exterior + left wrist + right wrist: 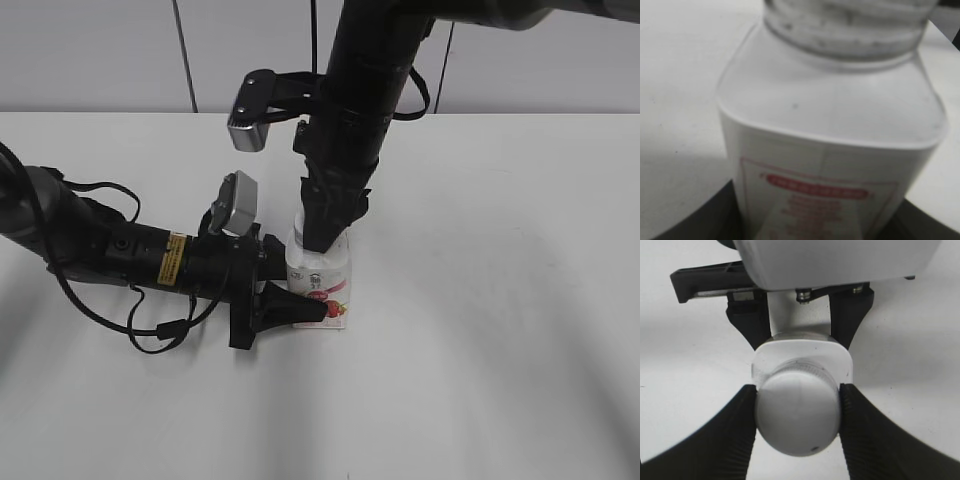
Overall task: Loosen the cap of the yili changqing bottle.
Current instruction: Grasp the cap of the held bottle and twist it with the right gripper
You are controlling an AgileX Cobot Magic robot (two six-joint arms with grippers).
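The yili changqing bottle (322,285), white with a red-pink strawberry label, stands upright on the white table. My left gripper (290,305) comes in low from the left and is shut on the bottle's body; in the left wrist view the bottle (830,115) fills the frame between the dark fingers (817,222). My right gripper (322,235) comes straight down and is shut on the cap (797,425), with a finger pressed against each side (797,410). The cap is hidden behind the fingers in the exterior view. The bottle's shoulder (800,352) shows under the cap.
The white table (500,300) spreads around the bottle, and a grey panelled wall (100,50) stands behind it. The left arm (100,250) lies low across the table's left side with loose cables. The right arm (365,70) rises above the bottle.
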